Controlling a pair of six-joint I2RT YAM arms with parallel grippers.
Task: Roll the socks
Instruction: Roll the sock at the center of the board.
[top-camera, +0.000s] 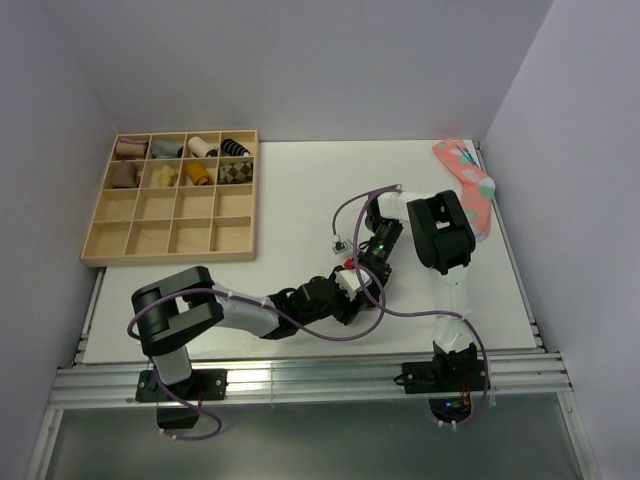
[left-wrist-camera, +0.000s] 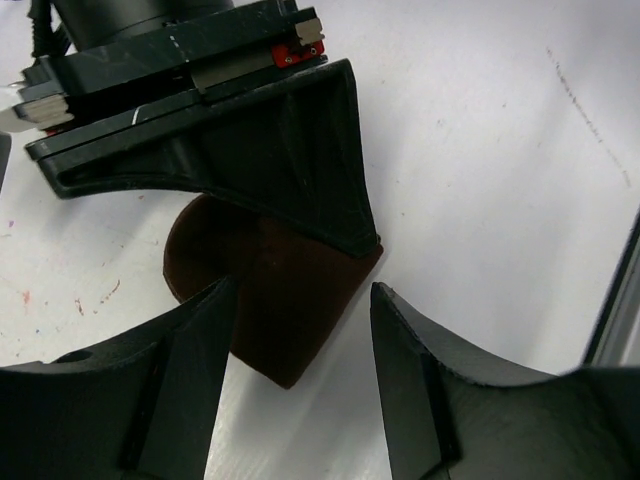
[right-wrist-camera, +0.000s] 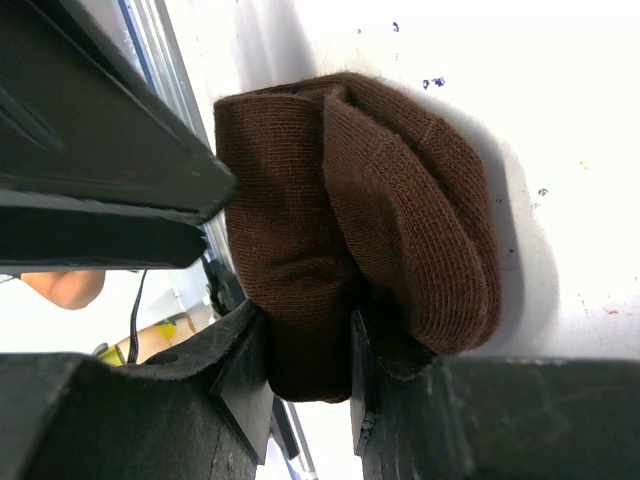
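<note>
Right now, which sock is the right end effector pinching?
The dark brown sock, bunched in the right end effector. The pink sock lies loose at the far right corner; the small bundles sit in the wooden tray.

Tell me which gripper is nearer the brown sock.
Right. The right gripper is shut on the sock, fabric pinched in its jaws. The left gripper is open, the sock's end lying in the gap between its jaws; contact cannot be told.
</note>
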